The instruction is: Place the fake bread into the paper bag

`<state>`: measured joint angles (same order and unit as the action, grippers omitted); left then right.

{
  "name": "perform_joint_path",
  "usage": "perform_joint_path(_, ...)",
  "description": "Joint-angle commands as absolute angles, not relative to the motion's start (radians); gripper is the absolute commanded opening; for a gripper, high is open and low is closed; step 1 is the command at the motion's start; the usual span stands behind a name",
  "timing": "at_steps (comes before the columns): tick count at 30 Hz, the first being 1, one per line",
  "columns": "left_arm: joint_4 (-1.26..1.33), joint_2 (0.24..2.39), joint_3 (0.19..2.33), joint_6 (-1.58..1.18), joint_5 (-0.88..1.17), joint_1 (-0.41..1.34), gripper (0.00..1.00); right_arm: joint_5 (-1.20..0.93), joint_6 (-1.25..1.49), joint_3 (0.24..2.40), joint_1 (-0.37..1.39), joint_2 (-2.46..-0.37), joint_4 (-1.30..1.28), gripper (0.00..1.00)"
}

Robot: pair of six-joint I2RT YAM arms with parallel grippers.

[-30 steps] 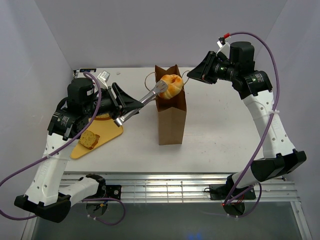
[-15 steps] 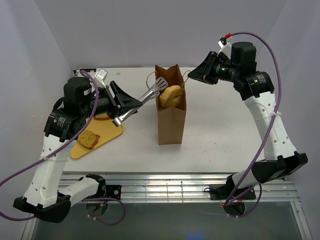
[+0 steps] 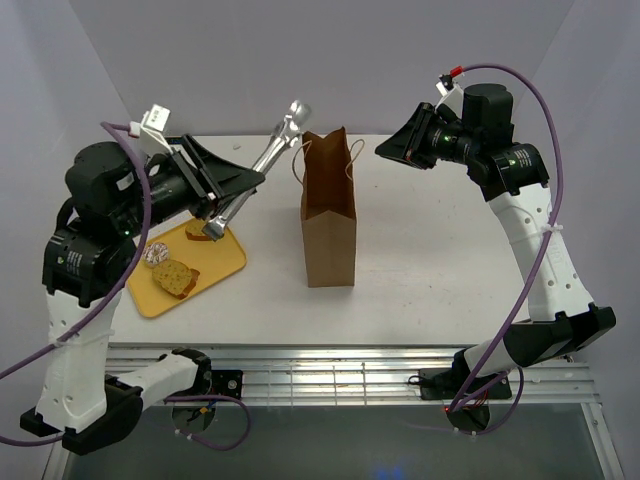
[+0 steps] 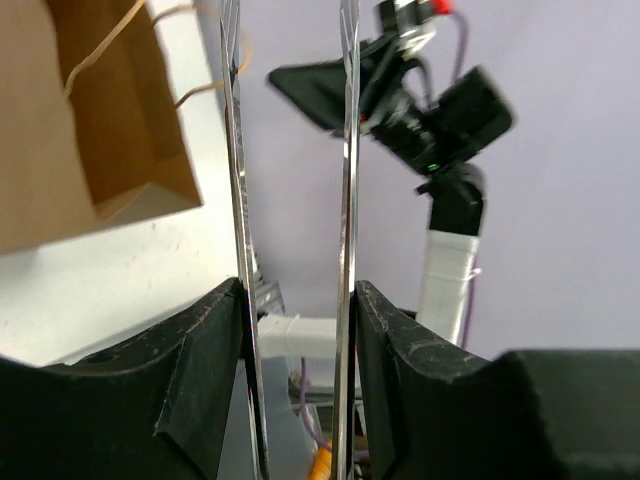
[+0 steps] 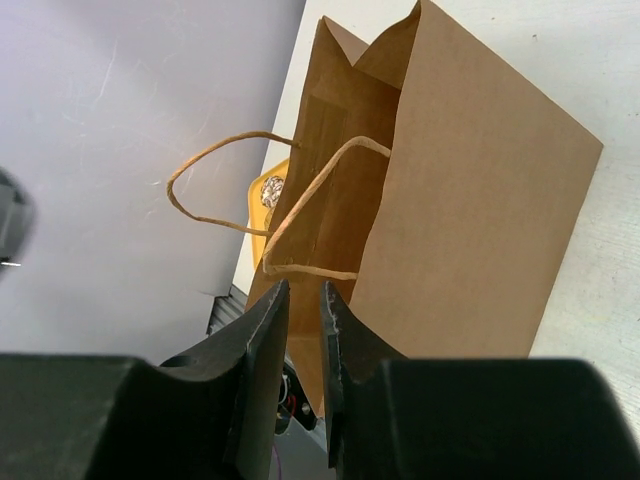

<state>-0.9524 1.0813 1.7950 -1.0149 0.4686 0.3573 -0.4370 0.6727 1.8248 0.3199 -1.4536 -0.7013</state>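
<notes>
The brown paper bag (image 3: 330, 215) stands upright mid-table, its mouth narrow; it also shows in the left wrist view (image 4: 90, 120) and the right wrist view (image 5: 470, 230). My left gripper (image 3: 245, 185) is shut on metal tongs (image 3: 283, 135), raised left of the bag top. The tong arms (image 4: 347, 150) are apart and empty. The round bun is hidden. A yellowish bread slice (image 3: 175, 278), a darker piece (image 3: 198, 230) and a speckled piece (image 3: 157, 255) lie on the yellow tray (image 3: 225, 262). My right gripper (image 3: 382, 151) hovers right of the bag, jaws narrowly apart and empty (image 5: 303, 300), just short of a handle loop (image 5: 300, 270).
The white side and back walls enclose the table. The tray sits at the front left near the table's edge. A metal grille (image 3: 330, 370) runs along the near edge by the arm bases.
The bun that hung at the bag mouth is no longer visible. My left arm has risen and drawn back left with empty tongs. The bag has shifted slightly left. The right arm is still.
</notes>
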Motion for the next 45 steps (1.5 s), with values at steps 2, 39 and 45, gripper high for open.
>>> perform_joint_path(2,-0.91,1.138,1.957,-0.974,0.391,0.36,0.56,-0.462,0.652,1.824,0.313,-1.42,-0.684,0.25)
perform_joint_path(39,-0.796,0.88,0.962,-1.124,0.064,0.055,0.58,-0.558,0.634,1.738,0.313,-1.397,-0.657,0.25)
perform_joint_path(45,-0.706,0.937,0.882,-1.118,0.221,-0.149,0.58,-0.568,0.637,1.741,0.314,-1.401,-0.655,0.25)
